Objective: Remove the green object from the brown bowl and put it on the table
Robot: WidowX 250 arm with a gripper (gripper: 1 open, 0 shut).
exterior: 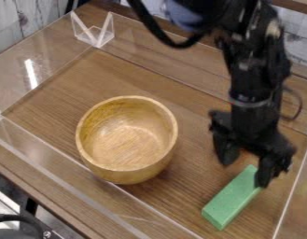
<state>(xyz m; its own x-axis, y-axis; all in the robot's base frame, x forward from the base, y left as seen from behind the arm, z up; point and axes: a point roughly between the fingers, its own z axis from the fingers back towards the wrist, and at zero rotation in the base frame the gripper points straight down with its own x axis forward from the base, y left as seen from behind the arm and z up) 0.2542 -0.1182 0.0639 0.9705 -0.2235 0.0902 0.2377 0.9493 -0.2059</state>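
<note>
The green object (pixel 234 199) lies flat on the table (pixel 118 75) at the front right, a long block angled toward the near wall, clear of the brown bowl (pixel 127 137). The bowl sits left of centre and its inside is empty. My gripper (pixel 252 157) hangs just above the block's far end, pointing steeply down, jaws open with nothing between them. It does not touch the block.
Clear acrylic walls (pixel 44 149) run around the table's edges, close to the bowl's front and to the green block's right. A small clear acrylic stand (pixel 90 33) sits at the back left. The black arm reaches in from the top.
</note>
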